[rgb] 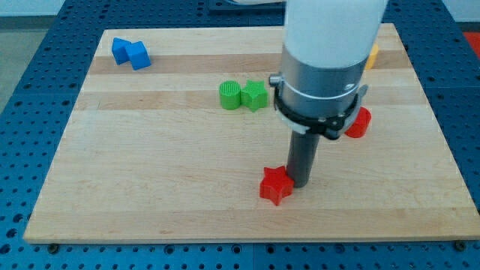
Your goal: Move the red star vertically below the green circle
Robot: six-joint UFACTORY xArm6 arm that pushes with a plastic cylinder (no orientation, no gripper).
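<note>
The red star (pixel 275 185) lies near the view's bottom, a little right of the middle of the wooden board (pixel 150 172). My tip (pixel 300 183) stands at the star's right side, touching or almost touching it. The green circle (pixel 230 95) lies in the upper middle, up and to the left of the star. A green star (pixel 255 95) sits against the circle's right side.
A blue block (pixel 130 52) lies at the upper left. A red block (pixel 358 122) sits right of the arm, partly hidden by it. A yellow block (pixel 371 55) peeks out behind the arm at the upper right. The arm's white body covers the upper middle right.
</note>
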